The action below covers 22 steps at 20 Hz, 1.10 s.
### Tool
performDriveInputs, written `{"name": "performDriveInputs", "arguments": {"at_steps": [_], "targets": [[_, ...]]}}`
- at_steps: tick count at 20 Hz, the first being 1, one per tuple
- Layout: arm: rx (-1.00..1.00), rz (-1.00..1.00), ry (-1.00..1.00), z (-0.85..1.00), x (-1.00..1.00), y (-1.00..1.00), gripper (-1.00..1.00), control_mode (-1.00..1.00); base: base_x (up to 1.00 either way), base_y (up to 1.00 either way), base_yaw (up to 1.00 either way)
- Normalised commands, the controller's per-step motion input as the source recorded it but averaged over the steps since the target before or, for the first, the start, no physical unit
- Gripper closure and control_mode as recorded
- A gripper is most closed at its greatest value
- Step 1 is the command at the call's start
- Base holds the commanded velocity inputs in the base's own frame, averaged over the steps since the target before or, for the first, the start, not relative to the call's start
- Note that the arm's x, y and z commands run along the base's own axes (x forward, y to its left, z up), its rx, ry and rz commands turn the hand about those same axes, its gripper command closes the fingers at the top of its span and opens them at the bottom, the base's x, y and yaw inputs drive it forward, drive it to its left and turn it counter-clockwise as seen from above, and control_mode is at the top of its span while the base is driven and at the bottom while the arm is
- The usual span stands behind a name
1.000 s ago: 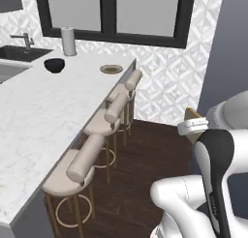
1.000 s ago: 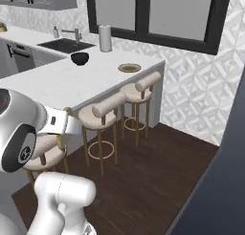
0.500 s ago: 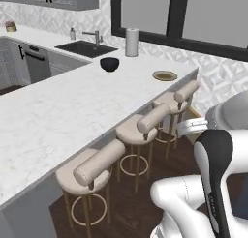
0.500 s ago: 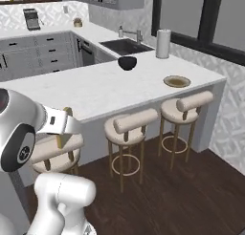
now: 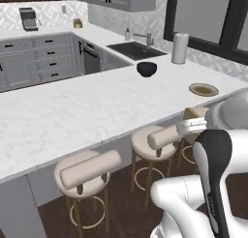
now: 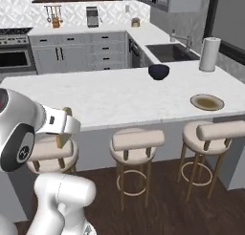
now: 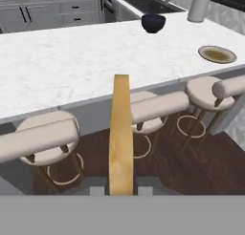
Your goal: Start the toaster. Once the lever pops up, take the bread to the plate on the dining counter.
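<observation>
My gripper is shut on the bread, a golden-tan slice seen edge-on, rising between the two fingers. In the left base view the bread peeks out above the white hand, off the counter's stool side. The plate, beige with a brownish centre, lies near the right end of the white marble dining counter. It is well ahead and right of the gripper. The grey coffee machine stands on the far kitchen counter.
A dark blue bowl and a paper towel roll stand on the dining counter by the sink. Three padded stools line the counter's near side over dark wood floor. An oven sits far left.
The whole picture has shifted: the base has turned and moved, so the counter now runs broadside and the kitchen wall has come into view. The bread stays in the shut gripper.
</observation>
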Motion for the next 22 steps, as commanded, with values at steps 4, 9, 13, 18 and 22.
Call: {"name": "performDriveInputs", "arguments": {"at_steps": [4, 9, 13, 18, 22], "targets": [[0.00, 0.00, 0.00, 0.00, 0.00, 0.00, 1.00, 1.00, 0.13, -1.00, 0.43], [0.00, 0.00, 0.00, 0.00, 0.00, 0.00, 1.00, 1.00, 0.06, -1.00, 0.37], [0.00, 0.00, 0.00, 0.00, 0.00, 0.00, 1.00, 1.00, 0.08, -1.00, 0.27], [0.00, 0.00, 0.00, 0.00, 0.00, 0.00, 1.00, 1.00, 0.14, -0.94, 0.24], [0.00, 0.00, 0.00, 0.00, 0.00, 0.00, 1.00, 1.00, 0.22, -0.91, 0.28]]}}
